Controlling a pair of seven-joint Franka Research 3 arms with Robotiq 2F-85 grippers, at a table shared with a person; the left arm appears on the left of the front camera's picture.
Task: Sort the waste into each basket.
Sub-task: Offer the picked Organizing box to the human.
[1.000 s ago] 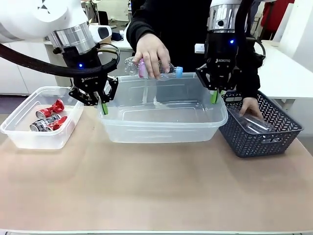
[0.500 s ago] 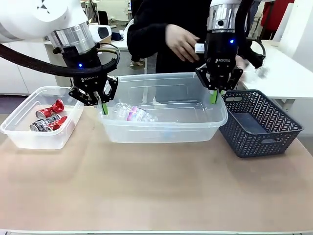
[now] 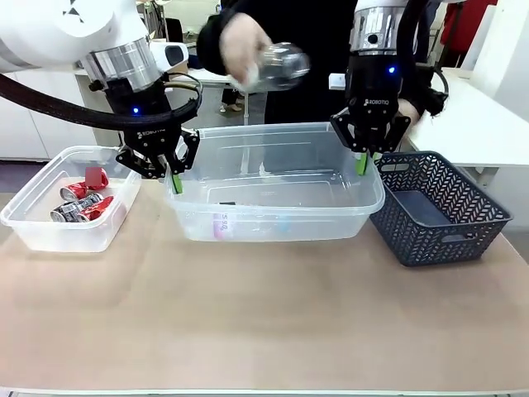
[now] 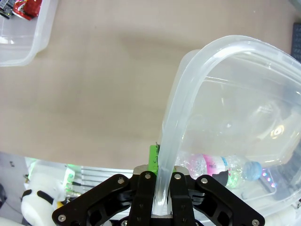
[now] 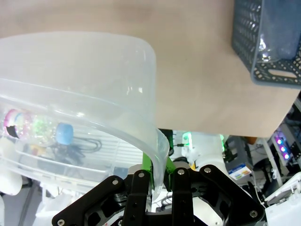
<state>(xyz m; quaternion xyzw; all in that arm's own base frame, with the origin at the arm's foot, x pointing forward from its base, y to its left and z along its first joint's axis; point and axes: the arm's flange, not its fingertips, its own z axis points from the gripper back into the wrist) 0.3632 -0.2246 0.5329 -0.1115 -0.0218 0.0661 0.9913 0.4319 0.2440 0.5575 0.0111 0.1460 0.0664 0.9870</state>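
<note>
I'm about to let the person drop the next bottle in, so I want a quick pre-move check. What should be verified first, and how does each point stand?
1. Left gripper clamped on the large clear tub's rim: ok, seen pinched in the left wrist view.
2. Right gripper clamped on the same rim: ok.
3. Tub level: ok, as far as the front view shows.
4. Bottle in the person's hand above the tub: ok, though blurred.
5. Bottle already in the tub, lying flat: ok.
6. Cans in the small clear tub, apart from the bottles: ok.
</note>
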